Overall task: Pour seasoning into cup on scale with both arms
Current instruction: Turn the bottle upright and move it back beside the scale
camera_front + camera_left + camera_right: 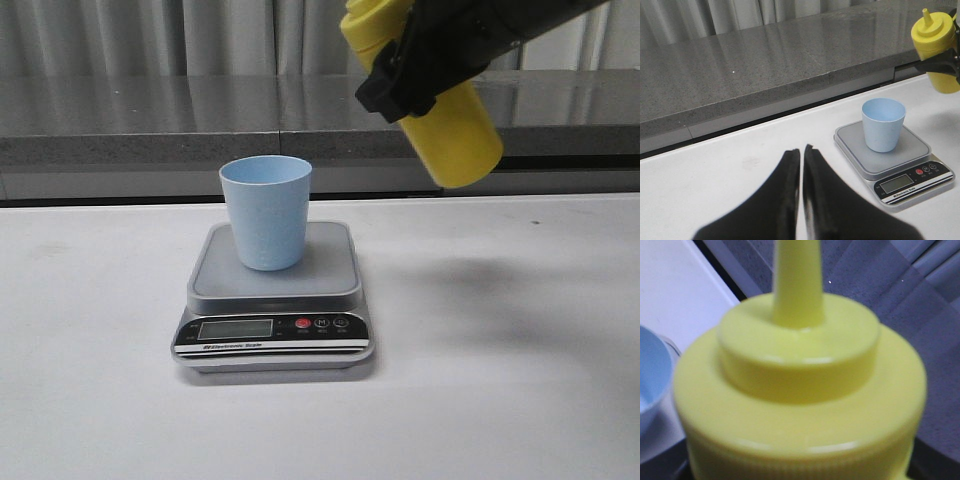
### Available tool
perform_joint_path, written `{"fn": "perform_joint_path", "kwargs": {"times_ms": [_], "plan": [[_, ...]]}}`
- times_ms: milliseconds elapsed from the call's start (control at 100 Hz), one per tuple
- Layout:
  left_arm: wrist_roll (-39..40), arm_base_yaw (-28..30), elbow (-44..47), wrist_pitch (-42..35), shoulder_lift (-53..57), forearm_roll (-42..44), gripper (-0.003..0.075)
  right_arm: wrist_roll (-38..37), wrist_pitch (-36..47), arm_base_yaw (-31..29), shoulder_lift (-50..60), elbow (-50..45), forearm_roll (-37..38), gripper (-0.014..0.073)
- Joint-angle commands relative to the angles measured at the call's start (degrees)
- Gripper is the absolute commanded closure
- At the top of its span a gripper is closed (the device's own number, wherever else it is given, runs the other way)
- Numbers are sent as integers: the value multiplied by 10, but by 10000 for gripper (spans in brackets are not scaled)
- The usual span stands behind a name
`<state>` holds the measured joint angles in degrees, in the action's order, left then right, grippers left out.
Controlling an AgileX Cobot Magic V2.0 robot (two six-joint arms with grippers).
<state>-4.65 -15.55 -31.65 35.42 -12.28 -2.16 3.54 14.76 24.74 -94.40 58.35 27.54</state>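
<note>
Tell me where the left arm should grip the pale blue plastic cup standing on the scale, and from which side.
Probably the upper wall of the pale blue tapered plastic cup, approached from the robot's left. It stands upright and handleless on the silver-grey digital scale, widest near its rim, so jaws would straddle the wall sideways. The yellow squeeze bottle in the right gripper hangs up on its right.

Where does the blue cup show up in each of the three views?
Front view: the cup stands on the scale, left of centre, below and to the left of the lifted yellow bottle.
Left wrist view: the cup is right of centre, on the scale.
Right wrist view: only a sliver of the cup at the left edge, behind the bottle.
Shared landmark: the yellow bottle.
</note>
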Motion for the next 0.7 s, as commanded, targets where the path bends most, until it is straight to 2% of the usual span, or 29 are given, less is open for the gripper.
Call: {"fn": "perform_joint_path", "kwargs": {"times_ms": [0,120,220,390,690], "plan": [[6,1,-15,-42,-6,-2,710,-3,135,-3,32,-28,-96,527],[6,1,-15,-42,-6,-2,710,-3,242,-3,27,-84,-202,527],[6,1,-15,-42,-6,-2,710,-3,308,-10,15,-123,-251,527],[6,1,-15,-42,-6,-2,710,-20,341,-25,-10,-149,-258,527],[6,1,-15,-42,-6,-2,710,-123,418,-54,-70,-149,-258,527]]}}
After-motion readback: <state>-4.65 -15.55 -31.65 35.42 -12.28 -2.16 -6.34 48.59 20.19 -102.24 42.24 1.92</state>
